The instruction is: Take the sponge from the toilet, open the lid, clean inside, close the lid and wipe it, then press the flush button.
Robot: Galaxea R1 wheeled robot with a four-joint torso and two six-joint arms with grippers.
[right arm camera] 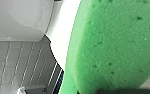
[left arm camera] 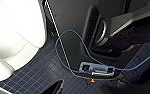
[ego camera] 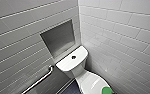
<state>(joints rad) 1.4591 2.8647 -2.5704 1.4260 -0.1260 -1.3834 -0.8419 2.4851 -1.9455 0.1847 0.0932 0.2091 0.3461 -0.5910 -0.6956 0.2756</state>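
Observation:
The white toilet (ego camera: 73,61) stands in the corner, its tank top carrying the dark flush button (ego camera: 73,57). Its oval lid (ego camera: 89,82) is down. The bright green sponge (ego camera: 106,90) is held in my right gripper just in front of the near end of the lid at the head view's lower edge. In the right wrist view the sponge (right arm camera: 111,47) looms very close in front of the white lid, with my right gripper (right arm camera: 121,91) shut on it as a dark edge below. The left wrist view looks down past the toilet's white base (left arm camera: 13,32); nothing is in the left gripper.
Tiled walls close in on both sides. A wall niche (ego camera: 58,37) sits above the tank and a metal grab bar (ego camera: 41,80) runs along the left wall. Beside the toilet, the dark blue tiled floor (left arm camera: 38,75) meets my own base with a blue cable (left arm camera: 71,35).

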